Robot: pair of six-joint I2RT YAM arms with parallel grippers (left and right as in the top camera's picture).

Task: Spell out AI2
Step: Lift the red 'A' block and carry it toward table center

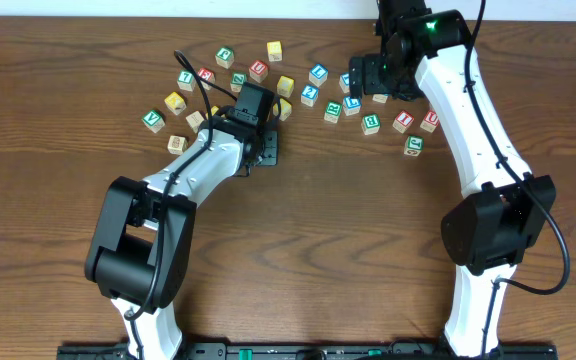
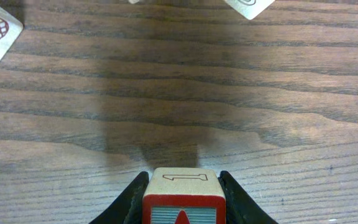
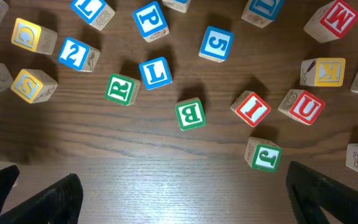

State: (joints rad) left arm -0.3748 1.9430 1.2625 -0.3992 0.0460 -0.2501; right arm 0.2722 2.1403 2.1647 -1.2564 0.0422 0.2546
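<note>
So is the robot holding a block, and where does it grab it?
Yes. The left gripper pinches a red-faced block by its two opposite sides. The right gripper is open, holding nothing.

Letters and numbers face up on a scatter of wooden toy cubes.
The right wrist view shows blue faces on the 2 block [image 3: 74, 53], 5 block [image 3: 216, 43], P block [image 3: 150, 18] and L block [image 3: 155, 71]. Green marks the R block [image 3: 120, 89], B block [image 3: 190, 114] and J block [image 3: 265, 154]. Red marks the I block [image 3: 252, 107], U block [image 3: 304, 107] and M block [image 3: 339, 17]. Yellow marks the K block [image 3: 328, 71] and S block [image 3: 30, 84]. The held block [image 2: 185, 186], pinched in the left gripper [image 2: 182, 182], bears an outlined 1 on top.
</note>
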